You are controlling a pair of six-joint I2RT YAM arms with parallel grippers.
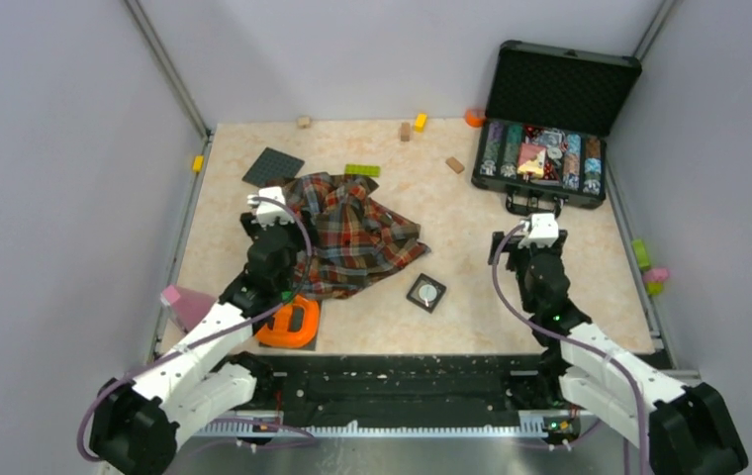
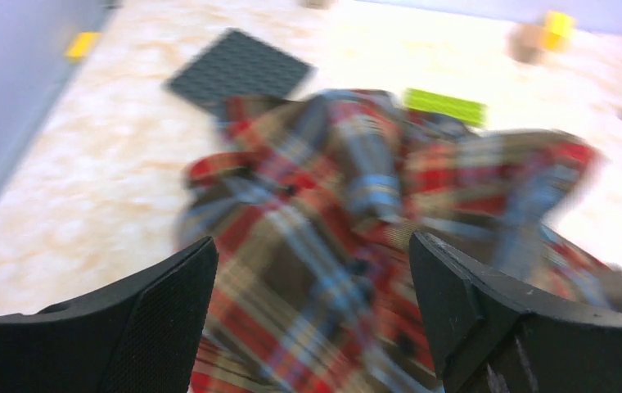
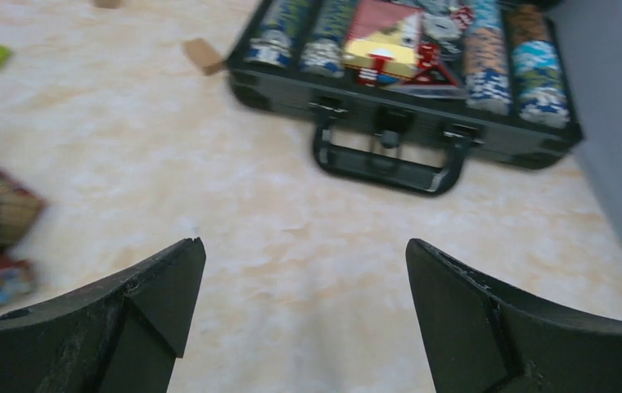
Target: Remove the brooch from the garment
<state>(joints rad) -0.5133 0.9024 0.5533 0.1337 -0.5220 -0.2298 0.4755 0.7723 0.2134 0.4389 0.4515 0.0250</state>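
Tabletop (image 1: 601, 260) | one shirt (image 1: 352, 237); one brooch (image 1: 428, 293) | two spread: left pincer (image 2: 312, 255), right pincer (image 3: 304, 255)

Found the shirt (image 1: 352, 236) left of centre on the worktop (image 1: 471, 228), the brooch (image 1: 428, 293) in a small tray (image 1: 415, 295) just right of it, off the cloth; noted the baseplate (image 1: 273, 166) behind-left, the chip case (image 1: 562, 91) far right.

bare tabletop (image 1: 471, 228) mid-table gives a clear lane from near edge to far edge. shirt (image 1: 352, 237) heaped left of centre, chip case (image 1: 550, 148) fills far right corner, black tray (image 1: 418, 297) and orange object (image 1: 290, 323) by near edge, blocks (image 1: 405, 130) along far edge.
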